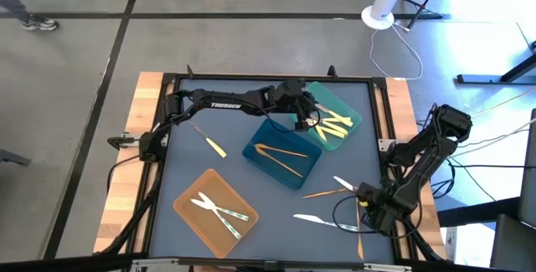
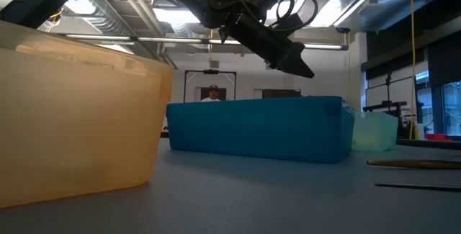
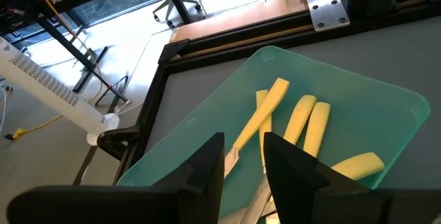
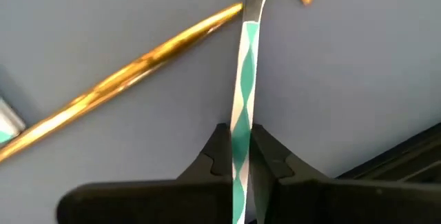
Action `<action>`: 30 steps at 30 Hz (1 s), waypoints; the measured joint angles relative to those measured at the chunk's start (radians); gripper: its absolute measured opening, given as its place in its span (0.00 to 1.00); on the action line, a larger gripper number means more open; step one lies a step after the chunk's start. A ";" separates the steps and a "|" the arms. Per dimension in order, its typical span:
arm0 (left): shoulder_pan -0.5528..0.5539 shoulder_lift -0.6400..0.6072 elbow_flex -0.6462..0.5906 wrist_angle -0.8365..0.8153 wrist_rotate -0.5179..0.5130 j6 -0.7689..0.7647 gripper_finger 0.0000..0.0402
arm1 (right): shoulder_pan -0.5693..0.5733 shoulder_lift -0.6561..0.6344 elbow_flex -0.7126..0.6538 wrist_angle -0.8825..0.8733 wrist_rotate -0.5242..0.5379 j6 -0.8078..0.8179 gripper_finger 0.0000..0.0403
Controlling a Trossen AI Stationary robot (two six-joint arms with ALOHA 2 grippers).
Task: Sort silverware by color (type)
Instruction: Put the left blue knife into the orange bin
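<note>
Readable writing: white "TROSSEN" lettering along the left arm (image 1: 226,104) link in the high view; partial letters on the same arm in the low view, not fully legible.

Left arm stretched from the worktop's left edge across toward the far right corner, elbow raised, wrist bent down. Left hand (image 1: 301,121) poised over the near rim of the teal tray (image 1: 352,125), fingers (image 3: 207,172) parted with a gap, nothing between them; released. Yellow silverware (image 3: 303,124) lying inside the teal tray, several pieces side by side, touching.

Right arm (image 1: 423,151) folded back at the worktop's right edge, wrist dropped low near the near right corner. Right hand (image 4: 241,158) clenched on a white utensil with a teal diamond-patterned handle (image 4: 244,72), handle running straight out between the fingers. Orange utensil (image 4: 124,76) lying on the worktop just beside it, angled, ends nearly meeting at the far tip.

Blue tray (image 1: 282,153) at mid-worktop holding orange pieces. Orange tray (image 1: 215,207) toward the near left corner holding white pieces. One yellow piece (image 1: 213,145) loose on the worktop (image 1: 180,159), left of the blue tray. One more white piece (image 1: 311,218) loose near the near edge, close to the right hand.

Person in the room behind the worktop, low view, small.
</note>
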 joint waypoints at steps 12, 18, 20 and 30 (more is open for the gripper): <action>-0.014 -0.085 0.002 -0.072 0.001 0.000 0.24 | 0.000 -0.007 0.073 -0.159 0.036 -0.002 0.01; -0.016 -0.148 0.002 -0.145 0.000 0.000 0.24 | -0.001 -0.055 0.076 -0.166 0.076 0.000 0.01; -0.018 -0.174 0.002 -0.179 0.000 0.000 0.24 | -0.016 -0.078 0.077 -0.168 0.087 0.000 0.01; -0.046 -0.284 0.002 -0.364 0.003 -0.002 0.24 | -0.195 -0.177 0.077 -0.143 0.088 -0.211 0.01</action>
